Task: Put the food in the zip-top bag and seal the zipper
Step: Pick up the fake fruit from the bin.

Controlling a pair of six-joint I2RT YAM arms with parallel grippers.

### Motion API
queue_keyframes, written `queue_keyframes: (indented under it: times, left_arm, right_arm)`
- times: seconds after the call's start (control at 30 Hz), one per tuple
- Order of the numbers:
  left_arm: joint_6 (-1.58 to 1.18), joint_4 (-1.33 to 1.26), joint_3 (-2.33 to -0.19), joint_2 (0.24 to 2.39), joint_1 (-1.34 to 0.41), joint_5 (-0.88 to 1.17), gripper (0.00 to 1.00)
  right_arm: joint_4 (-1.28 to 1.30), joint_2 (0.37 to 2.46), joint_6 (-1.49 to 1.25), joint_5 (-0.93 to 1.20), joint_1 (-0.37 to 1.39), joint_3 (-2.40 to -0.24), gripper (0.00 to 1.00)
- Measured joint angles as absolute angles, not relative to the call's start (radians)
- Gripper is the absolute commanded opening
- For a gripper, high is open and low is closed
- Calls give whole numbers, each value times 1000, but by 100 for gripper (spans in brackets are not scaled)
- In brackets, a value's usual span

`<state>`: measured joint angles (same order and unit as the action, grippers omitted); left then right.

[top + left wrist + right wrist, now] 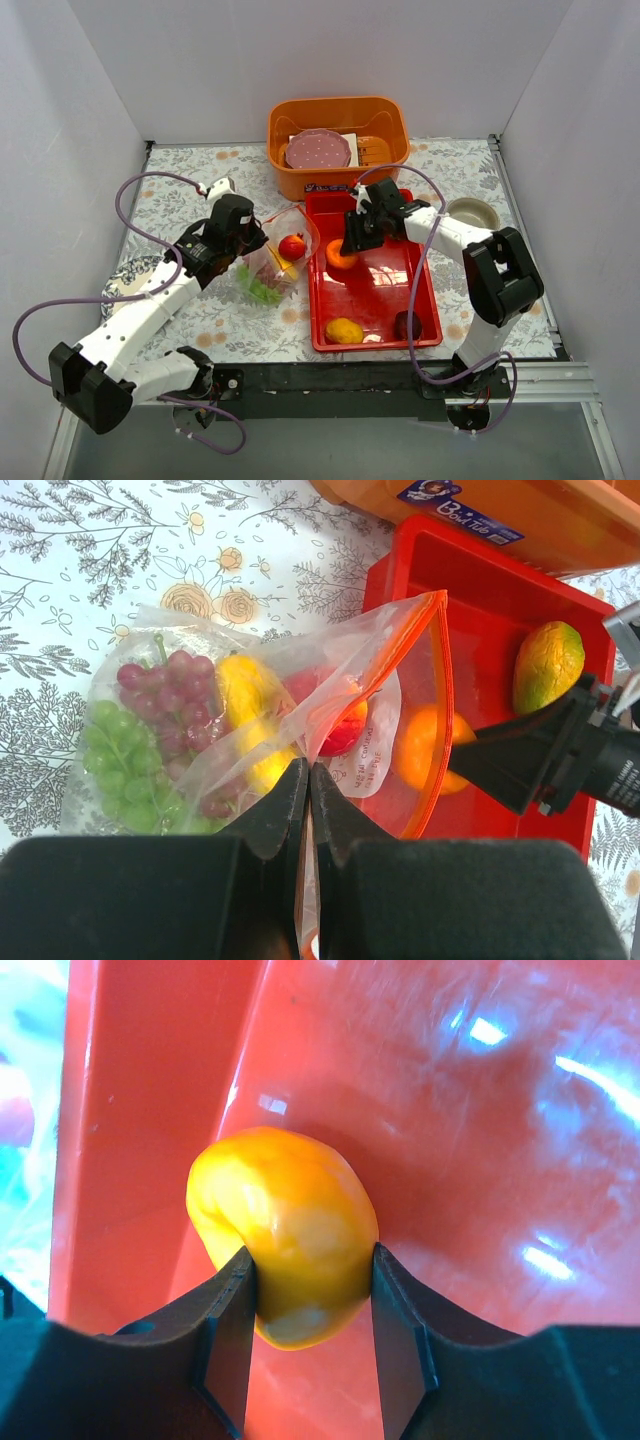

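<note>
The clear zip-top bag (268,268) lies left of the red tray, and its orange-red zipper (444,680) curves round the open mouth. Inside it are green grapes (115,770), purple grapes (170,695), a yellow piece (245,685) and a red piece (345,728). My left gripper (308,770) is shut on the bag's upper mouth edge and holds it up. My right gripper (312,1260) is shut on an orange fruit (285,1210) over the tray's left side, close to the bag mouth (342,256). A yellow mango (344,330) and a dark-red piece (407,325) lie in the tray.
The red tray (375,290) has raised walls. An orange basket (338,172) behind it holds a pink plate (317,150). A second, green-yellow mango (547,665) lies in the tray past the right gripper. There is a small bowl (472,213) at right and a patterned plate (128,275) at left.
</note>
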<state>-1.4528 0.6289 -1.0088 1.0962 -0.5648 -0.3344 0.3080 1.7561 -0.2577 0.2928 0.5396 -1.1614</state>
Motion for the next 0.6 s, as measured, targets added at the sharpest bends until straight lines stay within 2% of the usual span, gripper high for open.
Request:
queue_keyframes:
  times: [0.6]
  left_arm:
    - [-1492,634,-1008,1111,-565,-319,0]
  right_arm:
    - [399,1516,-286,255,562,-1144,22]
